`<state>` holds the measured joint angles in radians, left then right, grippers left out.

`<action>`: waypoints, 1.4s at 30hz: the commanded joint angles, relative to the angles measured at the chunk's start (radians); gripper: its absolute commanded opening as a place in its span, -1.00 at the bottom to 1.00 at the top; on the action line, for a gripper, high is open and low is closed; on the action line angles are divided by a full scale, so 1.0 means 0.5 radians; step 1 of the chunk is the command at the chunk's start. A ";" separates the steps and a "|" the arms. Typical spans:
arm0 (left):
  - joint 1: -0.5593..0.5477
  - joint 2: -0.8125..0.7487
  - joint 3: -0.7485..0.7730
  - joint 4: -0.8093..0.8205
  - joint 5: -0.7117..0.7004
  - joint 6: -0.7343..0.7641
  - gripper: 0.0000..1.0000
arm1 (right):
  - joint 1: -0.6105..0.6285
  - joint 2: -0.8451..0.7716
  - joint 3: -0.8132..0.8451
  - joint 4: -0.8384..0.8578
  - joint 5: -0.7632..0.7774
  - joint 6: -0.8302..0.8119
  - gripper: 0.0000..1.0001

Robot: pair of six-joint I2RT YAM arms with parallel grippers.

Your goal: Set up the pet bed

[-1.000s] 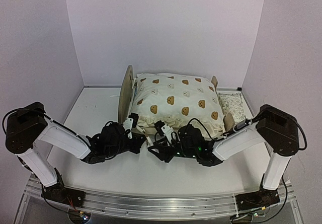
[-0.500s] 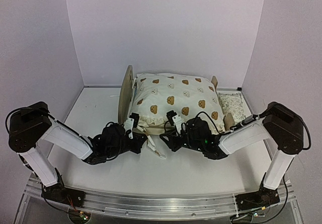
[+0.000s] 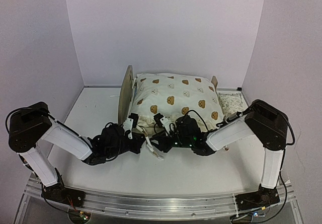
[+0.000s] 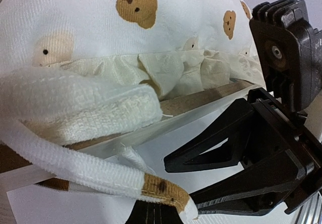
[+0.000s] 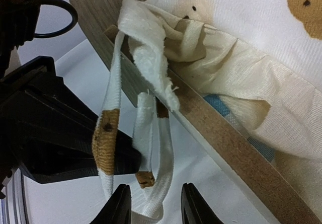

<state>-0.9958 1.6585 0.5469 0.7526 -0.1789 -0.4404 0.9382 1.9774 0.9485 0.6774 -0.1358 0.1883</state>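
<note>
right pincer (image 5: 156,193) fingers cropped, mattress (image 5: 217,103) mostly hidden

A pet bed (image 3: 126,95) stands mid-table (image 3: 95,108), toward the back wall, with its headboard at the left end. A quilt (image 3: 176,100) lies on it. A pillow (image 3: 232,103) lies just right of the footboard. In front of the near rail, the left gripper (image 4: 151,216) and the right gripper (image 5: 157,204) face each other. A fabric loop (image 5: 111,128) hangs off the rail between them.

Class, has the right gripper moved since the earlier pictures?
Yes: the right gripper has shifted away from the arm bases, closer to the pet bed.
</note>
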 commanded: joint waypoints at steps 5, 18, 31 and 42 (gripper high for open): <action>0.007 -0.038 -0.011 0.049 -0.058 0.036 -1.00 | -0.018 0.018 0.072 0.026 -0.227 0.009 -0.26; 0.010 -0.097 -0.005 0.025 -0.016 -0.015 -1.00 | -0.018 0.149 0.180 0.054 -0.308 0.059 -0.22; 0.022 -0.146 -0.016 0.005 0.041 -0.077 -1.00 | -0.020 0.157 0.101 0.341 -0.295 0.067 -0.16; 0.028 -0.159 -0.008 -0.006 0.085 -0.098 -1.00 | -0.019 0.224 0.092 0.501 -0.297 0.090 -0.38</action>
<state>-0.9855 1.6100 0.5426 0.7414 -0.1576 -0.4798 0.9318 2.0769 0.9985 0.8300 -0.2745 0.2212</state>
